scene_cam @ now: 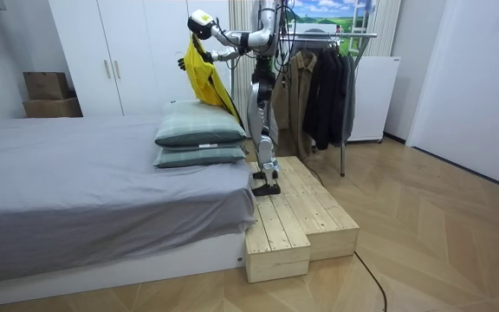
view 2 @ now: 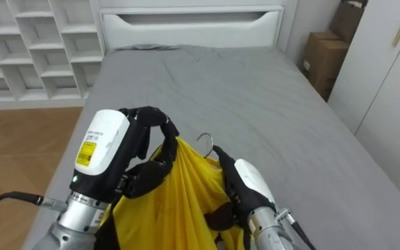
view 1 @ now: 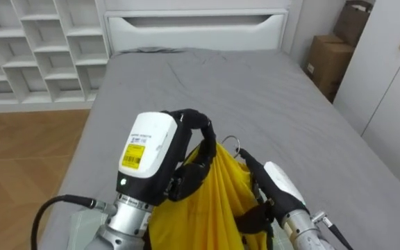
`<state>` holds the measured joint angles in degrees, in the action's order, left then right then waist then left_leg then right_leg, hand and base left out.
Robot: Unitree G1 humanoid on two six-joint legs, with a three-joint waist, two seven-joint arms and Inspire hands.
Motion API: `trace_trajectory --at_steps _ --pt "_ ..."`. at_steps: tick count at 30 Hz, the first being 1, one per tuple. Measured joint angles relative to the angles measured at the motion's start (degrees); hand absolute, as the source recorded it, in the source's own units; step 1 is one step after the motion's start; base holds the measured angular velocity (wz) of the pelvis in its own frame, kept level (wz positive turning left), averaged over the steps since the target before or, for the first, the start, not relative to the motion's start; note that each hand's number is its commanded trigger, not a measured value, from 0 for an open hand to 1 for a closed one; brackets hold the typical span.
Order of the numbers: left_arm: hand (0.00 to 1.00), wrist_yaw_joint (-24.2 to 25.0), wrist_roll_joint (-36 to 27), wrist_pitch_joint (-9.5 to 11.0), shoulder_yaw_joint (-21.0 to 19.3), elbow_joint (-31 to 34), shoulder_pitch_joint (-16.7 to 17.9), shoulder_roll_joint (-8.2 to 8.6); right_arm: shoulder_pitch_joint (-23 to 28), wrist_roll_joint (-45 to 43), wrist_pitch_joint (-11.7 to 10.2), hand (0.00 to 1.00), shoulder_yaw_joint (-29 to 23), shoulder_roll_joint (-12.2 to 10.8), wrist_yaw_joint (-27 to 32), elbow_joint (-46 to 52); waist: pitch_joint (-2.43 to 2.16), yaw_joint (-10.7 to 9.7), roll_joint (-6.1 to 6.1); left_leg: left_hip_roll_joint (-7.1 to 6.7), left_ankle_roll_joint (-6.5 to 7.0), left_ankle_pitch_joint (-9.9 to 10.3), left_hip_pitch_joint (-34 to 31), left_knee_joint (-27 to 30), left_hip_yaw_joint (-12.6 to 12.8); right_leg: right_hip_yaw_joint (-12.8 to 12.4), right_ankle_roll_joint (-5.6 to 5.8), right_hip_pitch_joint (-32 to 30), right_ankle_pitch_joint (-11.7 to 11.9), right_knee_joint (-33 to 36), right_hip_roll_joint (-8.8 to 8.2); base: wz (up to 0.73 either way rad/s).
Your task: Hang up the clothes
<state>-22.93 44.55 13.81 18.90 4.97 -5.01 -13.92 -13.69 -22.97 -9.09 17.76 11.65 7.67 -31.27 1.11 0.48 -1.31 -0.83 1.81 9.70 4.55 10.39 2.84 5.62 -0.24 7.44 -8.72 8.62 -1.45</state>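
Yellow garment [view 1: 214,201] is nearest, bunched up betw. both hands at the bottom of the eye views, on a hanger whose metal hook [view 1: 229,144] pokes up just above the cloth. The left hand [view 1: 188,135] has its dark fingers curled over the top of the garment, closed tight on the cloth just left of the hook. The right hand [view 1: 268,182] is just right of the hook, its fingers stretched up toward the hook and only its thumb in the yellow folds, open, not gripping them. Below and beyond lies the grey bed [view 1: 255,90], w/ a white bed end [view 1: 196,28] at its far edge. A white cubby shelf [view 1: 40,48] stands far left, and cardboard boxes [view 1: 328,62] and wardrobe doors [view 1: 394,83] far right. In the room view the robot stands upright on a wooden platform [scene_cam: 293,221] beside the bed, arms raised, garment hanging over two stacked pillows [scene_cam: 199,134]. A clothes rack [scene_cam: 323,87] w/ dark coats is behind it.
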Motion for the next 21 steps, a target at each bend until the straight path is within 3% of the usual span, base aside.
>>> trace_trajectory --at_steps 11,18,21 --pt "1.00 0.0 0.4 0.1 0.2 1.2 -0.1 -1.21 0.0 -1.9 -0.4 0.00 -0.2 2.0 2.2 -0.7 -0.12 0.1 0.30 -0.09 0.00 0.0 -0.2 0.0 -0.5 0.8 0.01 0.0 0.0 0.0 -0.02 0.02" --pt "1.00 0.0 1.2 0.0 0.2 5.7 -0.4 -1.60 -0.2 0.7 -1.0 0.00 -1.0 2.0 3.7 -6.4 -0.62 0.0 1.11 -0.45 0.02 0.0 -0.9 0.4 -2.0 2.2 0.02 0.0 0.0 0.0 -0.28 0.10" --pt "1.00 -0.1 1.2 0.0 0.2 5.8 -0.5 -1.50 -0.6 3.5 -1.1 0.00 -1.0 2.0 3.7 -10.5 -0.62 0.1 1.18 -0.44 0.03 0.0 -0.4 0.5 -2.1 2.3 0.03 0.6 0.0 -0.1 -0.31 0.02"
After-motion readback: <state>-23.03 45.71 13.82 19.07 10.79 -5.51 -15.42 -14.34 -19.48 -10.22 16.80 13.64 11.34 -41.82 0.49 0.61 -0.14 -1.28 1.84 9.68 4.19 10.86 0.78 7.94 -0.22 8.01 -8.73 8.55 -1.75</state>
